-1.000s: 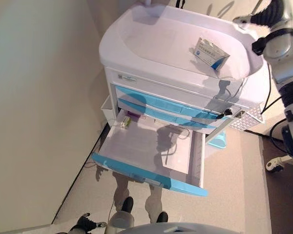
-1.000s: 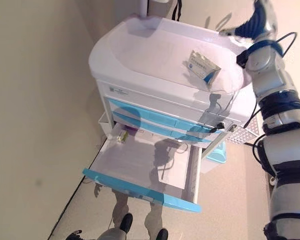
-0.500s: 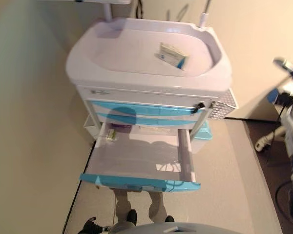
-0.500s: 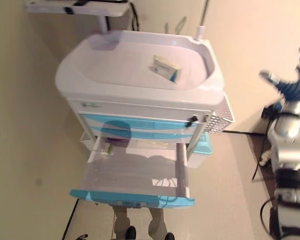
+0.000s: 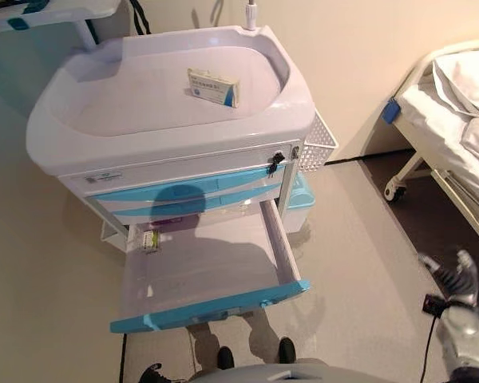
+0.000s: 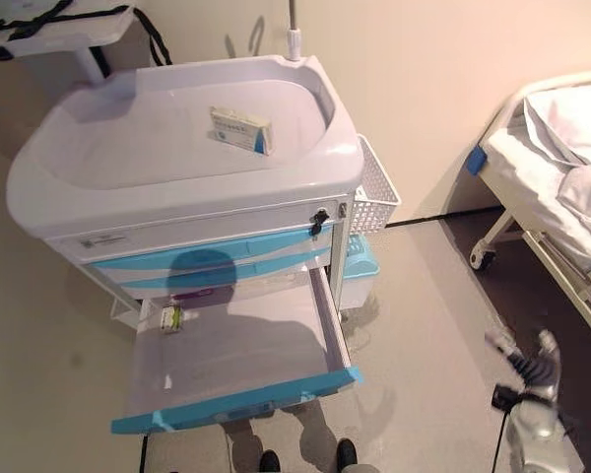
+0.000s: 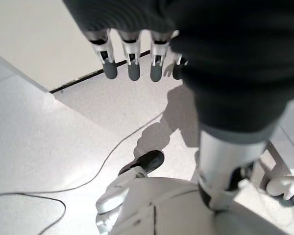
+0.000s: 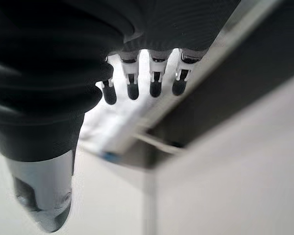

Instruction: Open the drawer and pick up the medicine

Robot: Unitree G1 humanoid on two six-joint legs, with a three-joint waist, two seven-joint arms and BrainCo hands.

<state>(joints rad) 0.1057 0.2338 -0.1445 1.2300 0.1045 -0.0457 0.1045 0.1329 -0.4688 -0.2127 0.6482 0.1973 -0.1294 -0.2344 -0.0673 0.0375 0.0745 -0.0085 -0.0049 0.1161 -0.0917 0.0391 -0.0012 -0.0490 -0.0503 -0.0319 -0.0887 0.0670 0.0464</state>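
While the right hand [image 5: 461,277] hangs low at the robot's right side over the floor [image 5: 359,239], its fingers [image 8: 132,89] stand straight and slightly spread, holding nothing and touching nothing. It sits well apart from the cart [image 5: 176,136], near the dark floor strip beside the bed [image 5: 455,128]. Its own wrist view shows the straight fingers in a row with only blurred surfaces past them.

The left hand [image 7: 137,54] hangs down as well, fingers straight in a row and empty, pointing at the pale floor; in the head views only a small part of it shows at the bottom edge, below the drawer front.

On the cart's recessed top, which serves as a counter, lies the medicine box [image 5: 213,86], white with a blue end, flat and toward the back right part of the tray, clear of the raised rim. The lowest drawer [image 5: 199,271] is pulled out fully, its blue front edge [image 5: 207,307] nearest the robot. Inside, at the back left corner, rests a small yellow-green item [image 5: 150,240]; I cannot tell what it is. Two blue-fronted drawers above are closed. A white wire basket [image 5: 318,142] hangs on the cart's right side. Open floor lies between cart and bed.
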